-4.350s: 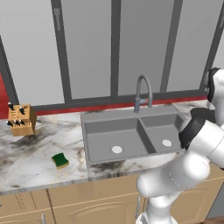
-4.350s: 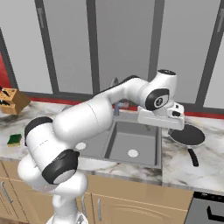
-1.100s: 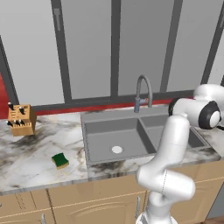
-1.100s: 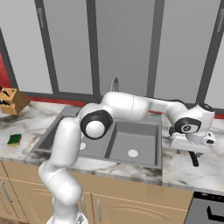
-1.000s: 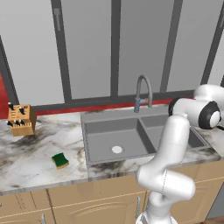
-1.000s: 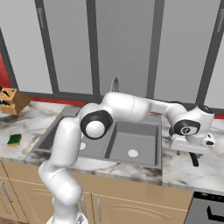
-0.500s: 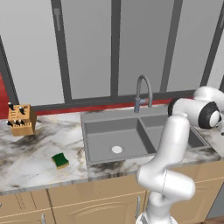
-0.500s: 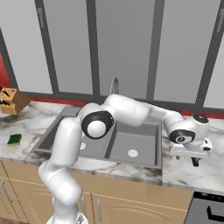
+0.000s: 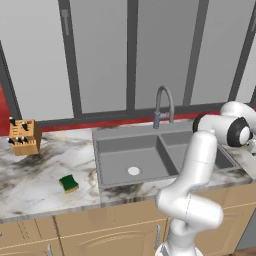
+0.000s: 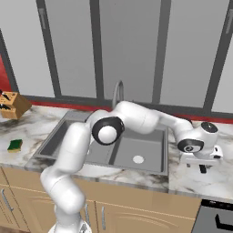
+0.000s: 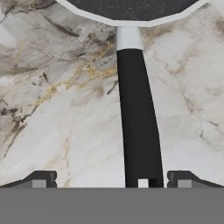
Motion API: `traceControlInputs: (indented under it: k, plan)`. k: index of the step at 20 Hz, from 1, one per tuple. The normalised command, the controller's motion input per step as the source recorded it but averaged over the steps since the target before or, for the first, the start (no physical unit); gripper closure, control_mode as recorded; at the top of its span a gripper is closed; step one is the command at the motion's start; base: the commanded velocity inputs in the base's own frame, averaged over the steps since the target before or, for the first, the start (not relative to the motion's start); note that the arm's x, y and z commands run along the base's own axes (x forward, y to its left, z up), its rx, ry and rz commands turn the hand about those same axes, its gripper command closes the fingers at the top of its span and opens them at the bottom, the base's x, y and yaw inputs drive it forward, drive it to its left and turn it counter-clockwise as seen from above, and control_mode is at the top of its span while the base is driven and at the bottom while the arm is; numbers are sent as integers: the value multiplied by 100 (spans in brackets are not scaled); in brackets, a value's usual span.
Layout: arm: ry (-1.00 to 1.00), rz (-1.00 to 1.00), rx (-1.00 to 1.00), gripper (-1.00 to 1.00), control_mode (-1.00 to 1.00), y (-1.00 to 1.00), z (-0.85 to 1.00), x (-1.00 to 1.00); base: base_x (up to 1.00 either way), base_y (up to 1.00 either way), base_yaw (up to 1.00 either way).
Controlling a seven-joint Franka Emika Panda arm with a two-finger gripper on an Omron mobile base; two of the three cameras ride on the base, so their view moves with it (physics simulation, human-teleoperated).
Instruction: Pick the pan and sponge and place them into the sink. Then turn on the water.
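Note:
The pan (image 11: 131, 8) lies on the marble counter right of the sink (image 9: 118, 149), its dark bowl at the top of the hand view and its black handle (image 11: 138, 127) running down between my fingertips (image 11: 42, 179). My gripper (image 11: 112, 180) is open and straddles the handle low over the counter, with a gap on each side. In the right base view the gripper (image 10: 200, 161) points down and covers most of the pan; the handle's end (image 10: 202, 170) pokes out below it. The green sponge (image 9: 68, 183) sits on the counter left of the sink, far from the gripper. No water runs from the faucet (image 9: 163, 103).
A wooden knife block (image 9: 24, 137) stands at the back left of the counter. A dark stove edge (image 10: 217, 217) shows at the lower right. The wall panels rise close behind the sink. My own arm arches over the right basin.
The hand has sunk lower over the pan's handle and drifted slightly right. The jaws have stayed wide. Pan and sponge have not moved.

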Motion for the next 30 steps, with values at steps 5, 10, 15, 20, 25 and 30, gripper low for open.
traceControlInputs:
  k: [5,10,15,20,25,30]
  plan:
    - [-2,0,0,-100,-100,-28,-7,18,0,0,0]
    - [-1,0,0,-100,-100,-11,-33,17,0,0,0]
    - [-2,2,-1,100,-100,6,-57,17,0,0,0]
    - [-1,1,0,100,-100,-2,-11,8,0,0,0]
    - [0,3,-1,100,-100,6,4,-2,0,0,0]
    - [0,0,-1,100,-100,7,0,-3,0,0,0]
